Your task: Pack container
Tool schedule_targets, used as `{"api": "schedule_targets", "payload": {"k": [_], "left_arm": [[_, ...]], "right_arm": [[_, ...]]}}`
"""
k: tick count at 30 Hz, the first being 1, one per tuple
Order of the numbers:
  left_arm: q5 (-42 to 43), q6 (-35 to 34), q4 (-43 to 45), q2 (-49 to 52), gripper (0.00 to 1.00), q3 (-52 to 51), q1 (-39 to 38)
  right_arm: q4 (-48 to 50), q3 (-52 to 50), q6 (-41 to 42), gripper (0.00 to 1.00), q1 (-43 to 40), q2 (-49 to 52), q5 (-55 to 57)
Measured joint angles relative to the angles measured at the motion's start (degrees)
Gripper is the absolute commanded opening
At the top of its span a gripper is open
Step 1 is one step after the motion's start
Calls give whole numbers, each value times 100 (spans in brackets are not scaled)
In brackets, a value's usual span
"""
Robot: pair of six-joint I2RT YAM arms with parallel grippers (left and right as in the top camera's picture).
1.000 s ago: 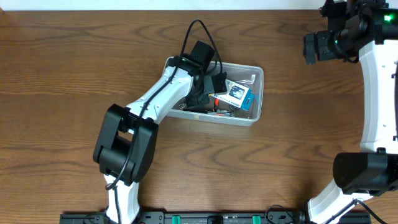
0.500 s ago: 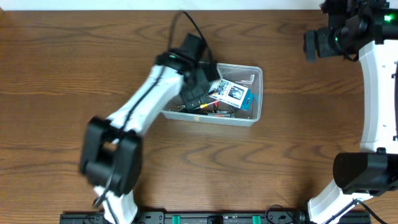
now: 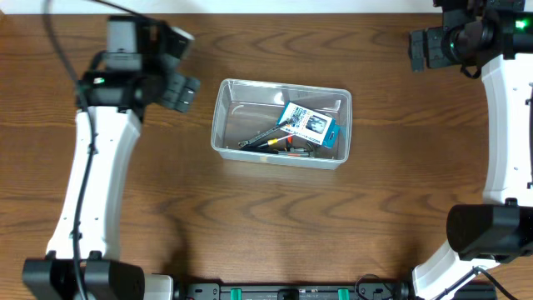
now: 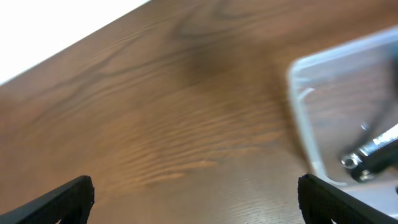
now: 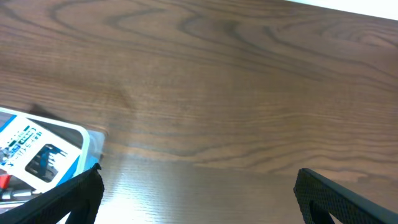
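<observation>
The container (image 3: 218, 127) is a clear plastic tub in the middle of the table. Inside it lie a blue-and-white cardboard box (image 3: 310, 125) and several hand tools (image 3: 268, 140). My left gripper (image 3: 186, 65) hangs open and empty to the left of the tub, above bare wood. In the left wrist view the tub's wall (image 4: 303, 124) and a metal tool end (image 4: 372, 152) show at the right, with my left gripper (image 4: 199, 204) spread wide. My right gripper (image 3: 414, 52) is open at the far back right, well away from the tub. The right wrist view shows the box (image 5: 36, 149) at the left edge.
The dark wooden table's back edge (image 3: 250, 10) borders a white surface just beyond both arms. The two arm bases stand at the front left (image 3: 83, 279) and front right (image 3: 483, 233) of the table.
My left arm has pulled out of the container and swung to the back left, its jaws opening empty. The blue-and-white box stays in the tub. The right arm has moved only slightly.
</observation>
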Motion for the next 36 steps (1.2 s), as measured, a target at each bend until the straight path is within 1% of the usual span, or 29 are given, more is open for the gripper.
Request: {"api": "schedule_targets", "payload": {"k": [2,5,7,9,12,16,21,25,28,30,36], "left_arm": [[2,-155,26,-223,98,-39,179],[2,-313,181,-820,98,-284,372],[0,-365,437,-1349,98,-570,433],[4,-422,743,-1930,98,-994,439],[7,-446,1182,-2800,98,-1805,437],[7,-463,1759,-3965,98,-3165,439],[7,-466,2280,-5202,98,-4776,439],[9,-463,2507,-5984,98,-5580,439],[50,-463,2553,-6378,98,-5853,439],[120,-463,2570,-6542,98,-5925,439],[223,-463,2588,-6629,98,-5928,439]], "right_arm": [[-46,-15,0,99,0,-131,13],[-103,-114,0,99,0,-625,13],[28,-310,0,99,0,-1143,17],[256,-726,0,99,0,-1808,20],[645,-1650,0,99,0,-2715,24],[1506,-3617,74,99,0,-3768,28],[2341,-5845,319,99,0,-4548,15],[2979,-6985,389,99,0,-5370,15],[3359,-7458,387,99,0,-5851,17],[3421,-7698,387,99,0,-5998,17],[2975,-7943,389,99,0,-5945,17]]}}
